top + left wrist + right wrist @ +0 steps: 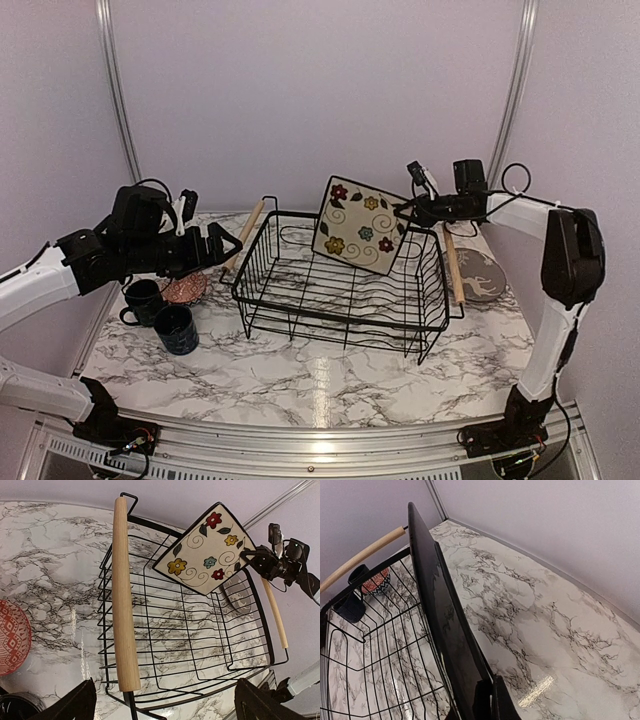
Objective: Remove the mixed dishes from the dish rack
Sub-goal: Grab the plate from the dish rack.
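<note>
Dark mugs and the small bowl stand on the desk by its left edge, outside the dish rack. Above them the left fingers are spread, holding nothing. The square floral plate hangs tilted over the rack's far right side, and the right fingers are clenched on its upper corner. The grey plate lies by the right edge.

A one-corner pinch lets the plate swing, so I would raise it until its low corner clears the wires. Then carry it slowly rightward and set it beside the grey plate.

The right wrist view shows the pinch, with the plate edge-on. The left wrist view shows the rack floor bare and the low corner's place over the wires.
</note>
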Motion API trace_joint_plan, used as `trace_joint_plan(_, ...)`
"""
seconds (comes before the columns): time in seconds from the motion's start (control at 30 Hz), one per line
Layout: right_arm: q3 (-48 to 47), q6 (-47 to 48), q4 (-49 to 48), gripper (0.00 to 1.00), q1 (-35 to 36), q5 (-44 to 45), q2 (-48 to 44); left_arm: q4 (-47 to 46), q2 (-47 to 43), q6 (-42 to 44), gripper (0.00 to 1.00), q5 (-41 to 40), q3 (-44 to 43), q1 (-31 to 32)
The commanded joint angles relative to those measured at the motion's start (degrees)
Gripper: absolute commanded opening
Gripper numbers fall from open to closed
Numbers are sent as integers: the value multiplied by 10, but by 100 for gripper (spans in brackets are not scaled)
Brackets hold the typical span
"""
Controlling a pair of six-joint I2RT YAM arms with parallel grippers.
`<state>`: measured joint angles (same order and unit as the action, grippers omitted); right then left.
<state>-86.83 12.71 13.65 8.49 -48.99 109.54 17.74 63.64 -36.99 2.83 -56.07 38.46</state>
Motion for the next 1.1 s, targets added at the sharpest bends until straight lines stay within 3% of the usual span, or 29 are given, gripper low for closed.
trace_joint_plan(0.0, -21, -177, -67, 0, 10, -56, -54, -24, 11, -2, 99, 13, 11, 4)
trace_joint_plan(0.43, -24, -263, -100, 0, 10, -43, -91, -23, -1, 0, 99, 4, 22, 6)
trace_joint_plan(0.6, -17, -336, -100, 0, 10, -47, -89, -25, -1, 0, 99, 6, 24, 5)
trace_joint_plan(0.83, 30, -508, -209, 0, 10, -46, -104, -28, 0, 1, 99, 8, 29, 6)
trace_joint_plan(1.07, 121, -750, -444, 0, -3, -24, -136, -28, -12, 1, 99, 5, 38, 6)
